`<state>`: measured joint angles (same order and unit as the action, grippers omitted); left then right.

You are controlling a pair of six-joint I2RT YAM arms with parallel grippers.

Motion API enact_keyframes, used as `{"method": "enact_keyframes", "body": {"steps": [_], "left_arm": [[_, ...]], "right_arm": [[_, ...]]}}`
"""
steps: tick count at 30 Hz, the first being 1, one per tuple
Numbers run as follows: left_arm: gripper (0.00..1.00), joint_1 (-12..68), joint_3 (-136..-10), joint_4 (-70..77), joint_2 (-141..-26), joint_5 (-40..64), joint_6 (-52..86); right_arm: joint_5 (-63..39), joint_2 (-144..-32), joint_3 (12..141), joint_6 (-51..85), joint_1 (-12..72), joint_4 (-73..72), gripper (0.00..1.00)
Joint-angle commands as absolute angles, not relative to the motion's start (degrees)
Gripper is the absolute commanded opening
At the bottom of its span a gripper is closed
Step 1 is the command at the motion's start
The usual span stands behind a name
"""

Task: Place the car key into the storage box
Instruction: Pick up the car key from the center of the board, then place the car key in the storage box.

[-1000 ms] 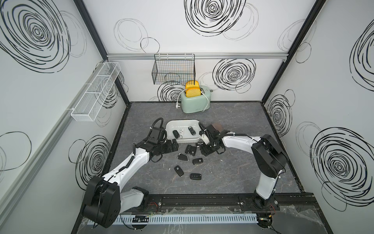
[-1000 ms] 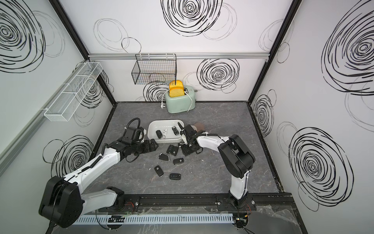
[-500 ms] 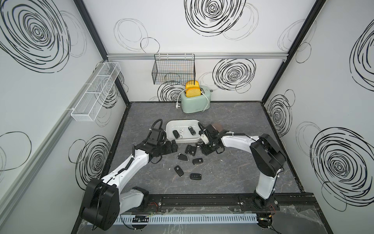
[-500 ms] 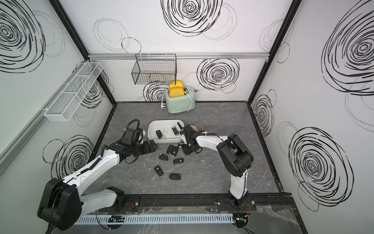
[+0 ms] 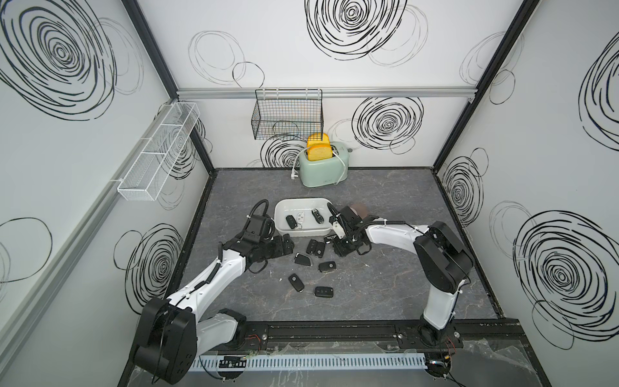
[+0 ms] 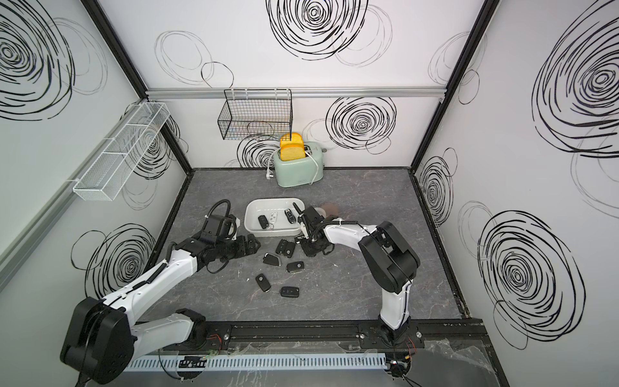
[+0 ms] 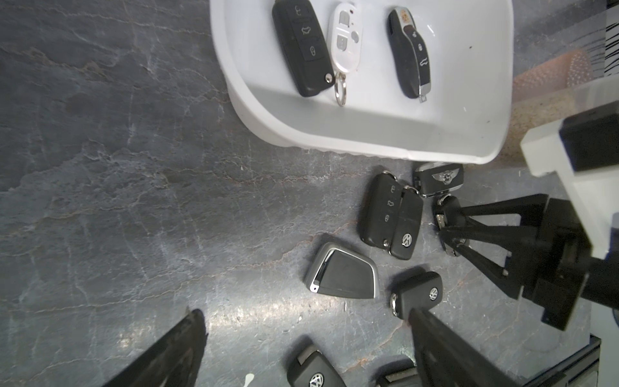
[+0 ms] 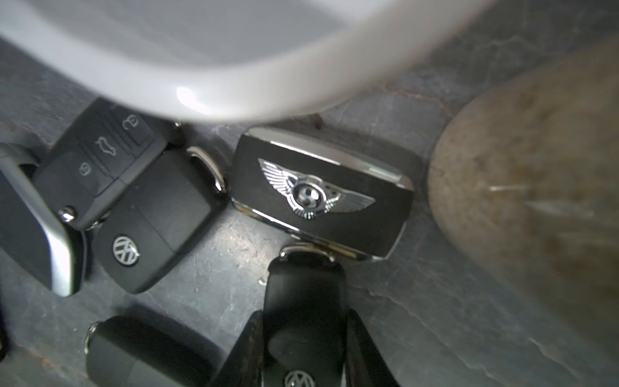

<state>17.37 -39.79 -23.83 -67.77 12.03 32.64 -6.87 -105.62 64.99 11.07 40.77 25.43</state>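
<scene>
Pinching the black car key (image 8: 303, 295) by its long edges with the right pincer (image 8: 304, 318), low on the surface (image 5: 385, 284). Sitting outside the storage box (image 5: 301, 232), at five o'clock from it, ring end just beside a winged-badge key (image 8: 321, 191). Hovering at the box's seven o'clock with the left pincer (image 7: 303, 318) spread wide, gripping nothing. Inside the box, three keys (image 7: 345, 43); at six o'clock, more loose keys (image 5: 303, 259).

White arm links (image 5: 214, 278), black joints (image 5: 442, 264), looped black cables (image 5: 255, 206), black fingers (image 7: 445, 351).
</scene>
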Motion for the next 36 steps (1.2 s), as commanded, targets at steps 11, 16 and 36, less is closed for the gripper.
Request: {"method": "enact_keyframes", "body": {"steps": [11, 16, 36], "left_arm": [[0.98, 11.74, -41.8, -20.9, -71.76, 18.03, 31.59], [0.98, 9.18, -41.65, -21.62, -71.23, 18.26, 30.59], [0.98, 4.56, -40.43, -24.69, -65.28, 18.16, 27.69]], "right_arm": [[-13.21, -94.04, 65.84, 19.53, 39.66, 26.73, 0.33], [-14.7, -95.96, 71.5, 21.13, 39.03, 26.15, 0.33], [-13.28, -124.17, 103.52, 19.25, 38.55, 30.34, 0.35]]}}
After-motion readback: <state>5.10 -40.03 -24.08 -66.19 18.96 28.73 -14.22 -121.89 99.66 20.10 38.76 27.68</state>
